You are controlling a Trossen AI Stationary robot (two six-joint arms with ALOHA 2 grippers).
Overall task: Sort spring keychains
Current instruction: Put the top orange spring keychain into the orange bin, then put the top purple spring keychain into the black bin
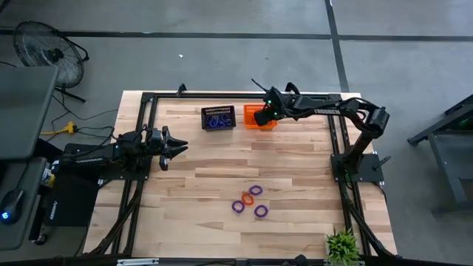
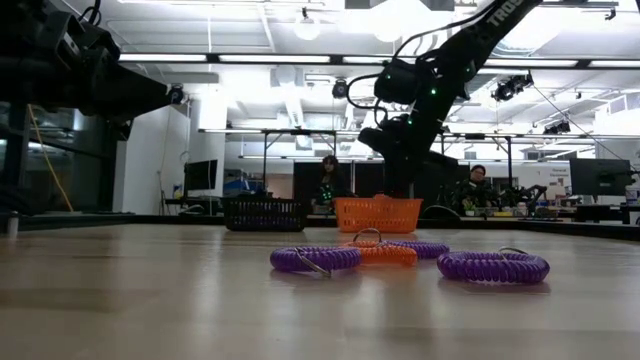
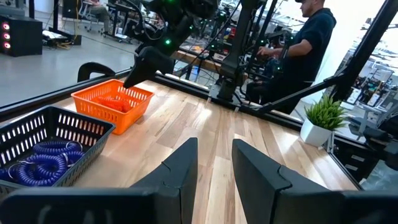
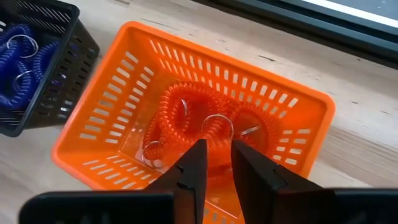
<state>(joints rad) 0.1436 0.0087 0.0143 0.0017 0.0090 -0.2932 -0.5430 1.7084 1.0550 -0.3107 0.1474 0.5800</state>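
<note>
Three purple spring keychains (image 1: 256, 190) (image 1: 238, 207) (image 1: 261, 211) and an orange one (image 1: 248, 198) lie flat on the table's near middle; the low view shows them as purple (image 2: 315, 259) and orange (image 2: 385, 254) coils. My right gripper (image 4: 217, 155) hovers over the orange mesh basket (image 4: 112, 106), open by a narrow gap, with nothing between its fingers. Orange keychains (image 4: 186, 118) lie on that basket's floor. The black basket (image 3: 37, 134) holds blue keychains (image 3: 43, 163). My left gripper (image 3: 214, 162) waits open at the table's left side, above the wood.
The black basket (image 1: 219, 118) and the orange basket (image 1: 255, 122) stand side by side near the table's far edge. A small green plant (image 1: 342, 247) sits at the near right corner. Black frame rails run along the table's sides. People sit beyond the far edge (image 3: 311, 37).
</note>
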